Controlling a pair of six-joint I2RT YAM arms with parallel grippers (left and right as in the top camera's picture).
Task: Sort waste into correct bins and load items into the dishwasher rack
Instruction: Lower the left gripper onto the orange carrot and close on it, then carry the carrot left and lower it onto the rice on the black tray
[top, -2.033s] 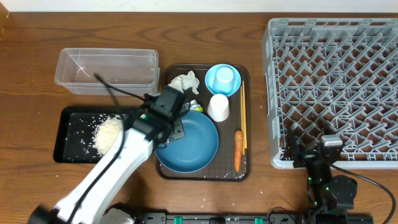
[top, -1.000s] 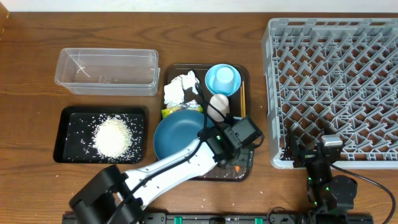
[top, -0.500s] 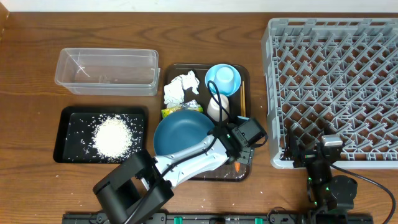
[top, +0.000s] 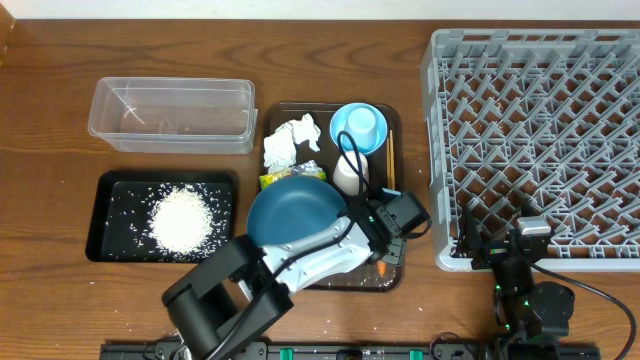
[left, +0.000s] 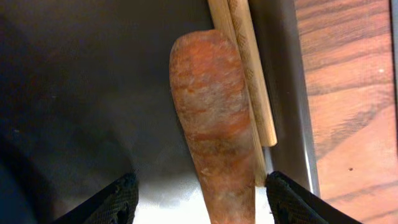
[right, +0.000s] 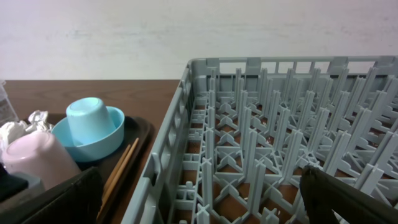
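My left gripper (top: 384, 256) (left: 205, 200) is open, low over the brown tray's front right corner. Its two fingers straddle the orange carrot (left: 213, 118) (top: 382, 269). The carrot lies against the wooden chopsticks (left: 244, 65) (top: 390, 165). The dark-blue dish (top: 290, 210), white cup (top: 350, 172), light-blue bowl (top: 358, 128), white tissues (top: 290, 140) and yellow-green wrapper (top: 280, 181) sit on the same tray. Rice (top: 180, 220) is heaped in the black tray (top: 108, 190). The clear tub (top: 170, 115) stands behind it. My right gripper (top: 487, 245) (right: 202, 205) is open and empty at the grey rack's (top: 540, 130) front edge.
The brown serving tray (top: 272, 112) holds the dishes between the bins and the rack. An upturned light-blue cup (right: 87, 118) stands in the bowl. The rack's near wall (right: 168, 155) is close to the chopsticks and tray edge. Loose rice grains dot the black tray.
My left arm has swung from the dish's left side across to the tray's front right corner and come down over the carrot. The right arm has not moved.
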